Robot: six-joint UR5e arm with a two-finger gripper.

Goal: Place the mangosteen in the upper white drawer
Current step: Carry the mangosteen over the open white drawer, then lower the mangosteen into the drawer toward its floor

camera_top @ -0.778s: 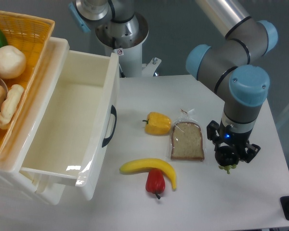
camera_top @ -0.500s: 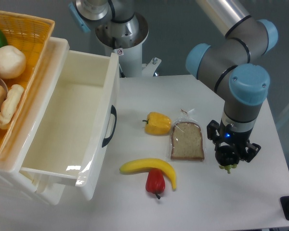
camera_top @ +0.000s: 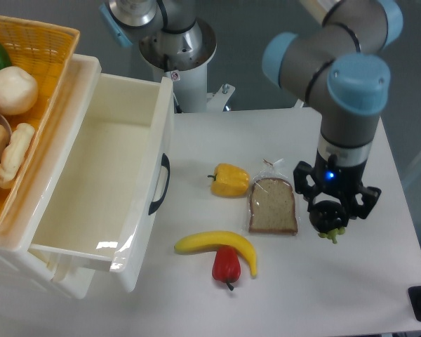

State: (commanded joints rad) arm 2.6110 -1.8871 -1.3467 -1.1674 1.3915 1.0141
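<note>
Gripping the mangosteen (camera_top: pixel 328 216) between its fingers, end effector (camera_top: pixel 330 210) right of bread slice (camera_top: pixel 273 205)

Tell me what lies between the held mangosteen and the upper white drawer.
In the camera view: bread slice, yellow pepper, with bare table between mangosteen and upper white drawer.

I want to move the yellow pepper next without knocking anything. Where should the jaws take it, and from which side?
Probably from straight above, closing on the yellow pepper across its blocky body, near and far faces. It lies on its side, stem pointing left, and the bagged bread slice sits close on its right, leaving little room there.
</note>
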